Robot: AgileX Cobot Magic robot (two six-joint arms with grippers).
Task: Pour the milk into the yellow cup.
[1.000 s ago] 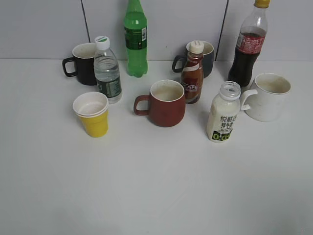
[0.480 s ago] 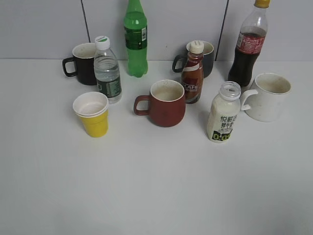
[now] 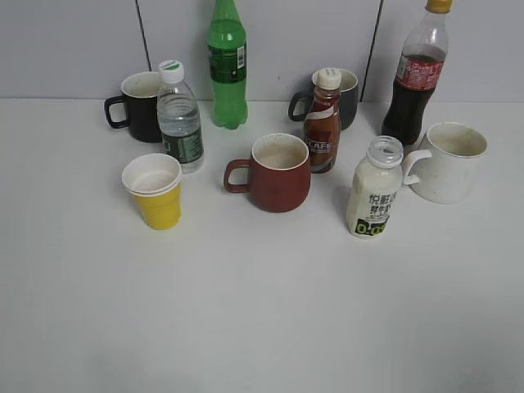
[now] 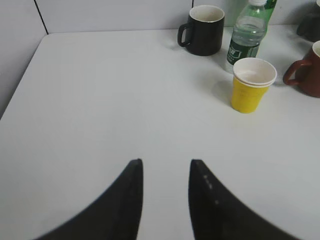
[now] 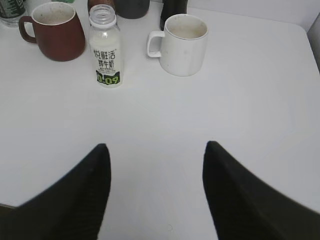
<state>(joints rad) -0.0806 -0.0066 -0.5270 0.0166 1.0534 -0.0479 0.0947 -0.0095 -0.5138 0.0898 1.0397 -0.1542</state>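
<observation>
Nothing of the pour has begun. The milk point(image 3: 375, 189) stands upright and uncapped on the table point(image 3: 262, 311), right of centre, just beside the white mug point(image 3: 448, 161). The yellow cup point(image 3: 153, 190) sits well apart from it on the left and, as far as its white inside shows, holds nothing. Neither arm appears in the exterior view. The left gripper point(image 4: 165, 172) hangs over bare table short of the cup, jaws apart and holding nothing; the right gripper point(image 5: 156, 155) hangs short of the milk, jaws spread wide, also holding nothing. Grasp, carry and tilt all remain to be done. The dark red mug point(image 3: 273, 173) stands between bottle and cup, directly on the likely carry line, with the brown coffee bottle point(image 3: 322, 122) close behind it. The water bottle point(image 3: 179, 119) crowds the cup's far side.
</observation>
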